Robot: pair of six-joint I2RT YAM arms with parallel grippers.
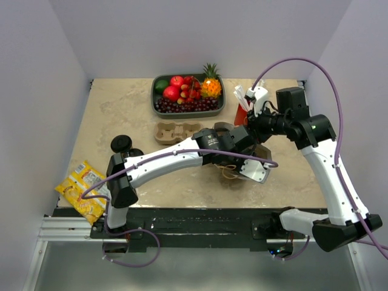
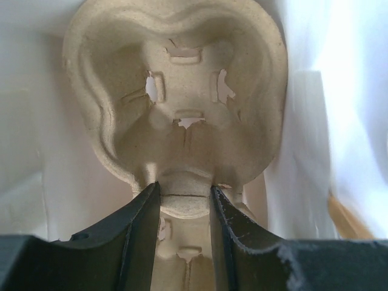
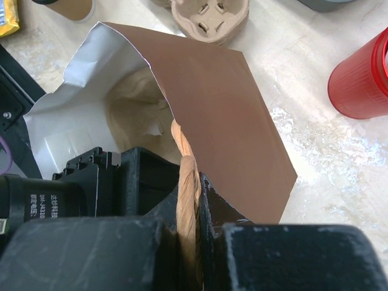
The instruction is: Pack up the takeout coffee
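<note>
Both grippers closed at the paper bag.
Your left gripper pinches a cardboard carrier inside it; your right gripper clamps the bag's twisted handle.

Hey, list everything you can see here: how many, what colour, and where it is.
coffee cups: two, brown with black lids, left side of table
cup carrier: two, tan; one in front of the tray, the other inside the bag
paper bag: one, brown, white inside, table centre
red cup: one, holds white straws, right of tray
fruit tray: one, grey-green, far edge
snack packets: several, yellow, near left corner
left gripper: shut on the bagged cup carrier
right gripper: shut on the paper bag's handle
</note>
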